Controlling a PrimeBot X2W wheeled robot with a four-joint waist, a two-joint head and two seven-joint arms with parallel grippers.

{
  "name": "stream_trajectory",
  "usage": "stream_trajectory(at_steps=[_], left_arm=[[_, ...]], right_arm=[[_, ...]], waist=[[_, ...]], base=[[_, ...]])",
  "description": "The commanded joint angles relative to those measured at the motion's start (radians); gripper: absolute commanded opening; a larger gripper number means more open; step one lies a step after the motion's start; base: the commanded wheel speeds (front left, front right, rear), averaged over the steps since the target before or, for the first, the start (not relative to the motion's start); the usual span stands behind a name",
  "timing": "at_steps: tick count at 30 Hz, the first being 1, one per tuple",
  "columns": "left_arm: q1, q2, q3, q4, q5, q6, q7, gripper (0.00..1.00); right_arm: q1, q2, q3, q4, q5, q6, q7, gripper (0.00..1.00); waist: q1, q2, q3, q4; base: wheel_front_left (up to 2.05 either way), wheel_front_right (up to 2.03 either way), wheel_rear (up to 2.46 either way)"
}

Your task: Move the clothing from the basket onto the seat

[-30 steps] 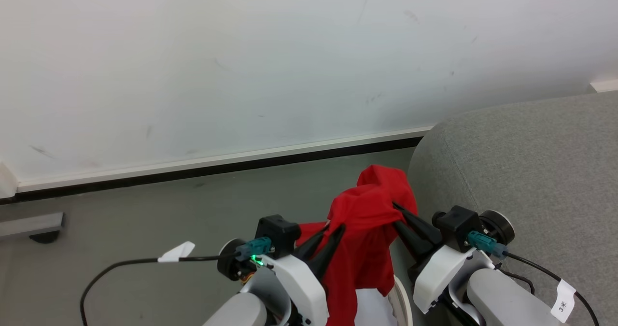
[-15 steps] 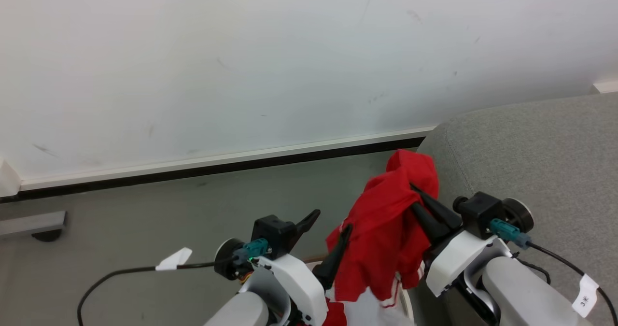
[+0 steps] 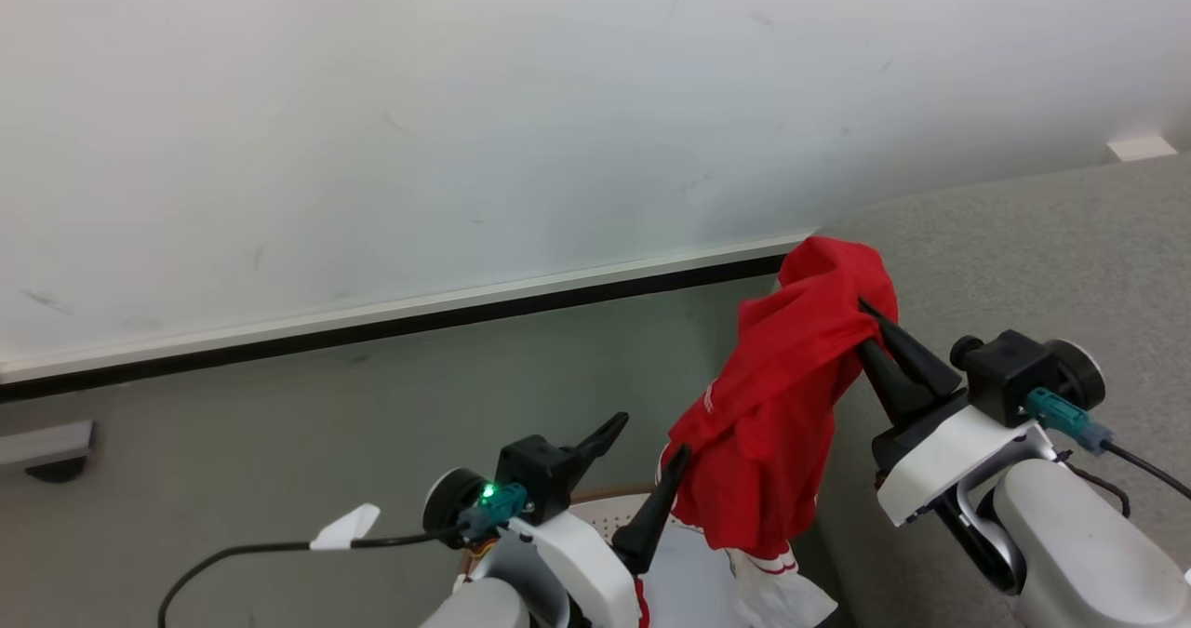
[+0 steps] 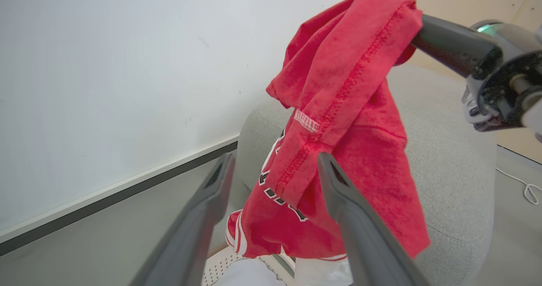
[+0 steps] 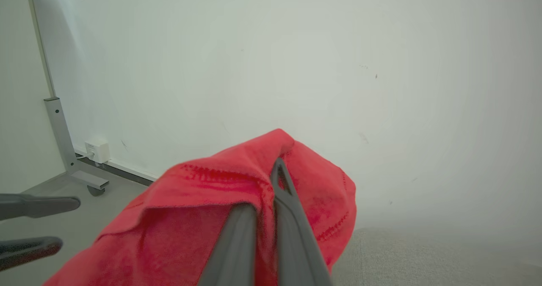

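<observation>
Jersey in the air, not yet on the seat

The right end effector (image 3: 867, 323), pinched narrow on the clothing (image 3: 782, 395), holds it above the basket (image 3: 607, 509), at the left edge of the seat (image 3: 1023, 247). The left end effector (image 3: 651, 434) stands wide and holds nothing, just beside the hanging cloth. What remains is carrying the garment right and releasing it; the basket's contents cannot be told.

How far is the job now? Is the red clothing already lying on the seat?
Done: the red jersey hangs lifted above the basket. In hand: the right gripper is shut on its upper fold, next to the seat; the left gripper is open beside the cloth. Left: bring the jersey over the seat and release it. No clothing lies on the visible part of the seat yet.
</observation>
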Motion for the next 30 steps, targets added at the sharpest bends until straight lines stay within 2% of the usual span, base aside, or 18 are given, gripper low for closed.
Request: stream_trajectory(at_steps=[1, 11, 18, 25, 30], left_arm=[[0.008, -0.002, -0.003, 0.001, 0.01, -0.003, -0.009, 1.0], [0.014, -0.014, -0.036, -0.029, 0.012, -0.01, -0.034, 1.0], [0.008, -0.026, -0.067, -0.064, 0.016, -0.017, -0.047, 1.0], [-0.005, -0.028, -0.096, -0.102, 0.025, -0.026, -0.047, 1.0], [-0.028, -0.013, -0.099, -0.134, 0.034, -0.024, -0.044, 1.0]], right_arm=[[0.007, -0.008, -0.009, -0.009, -0.003, -0.002, -0.004, 0.0], [0.045, -0.051, -0.083, -0.098, -0.021, -0.002, 0.013, 0.0], [0.096, -0.09, -0.185, -0.168, -0.037, -0.002, 0.038, 0.0], [0.152, -0.104, -0.322, -0.241, -0.059, -0.002, 0.063, 0.0], [0.13, -0.083, -0.369, -0.281, -0.089, -0.002, 0.097, 0.0]], waist=[[0.0, 0.0, 0.002, -0.011], [0.0, 0.0, 0.016, -0.104], [0.0, 0.0, 0.035, -0.159], [0.0, 0.0, 0.071, -0.177], [0.0, 0.0, 0.124, -0.17]], base=[[0.0, 0.0, 0.0], [0.0, 0.0, 0.0], [0.0, 0.0, 0.0], [0.0, 0.0, 0.0], [0.0, 0.0, 0.0]])
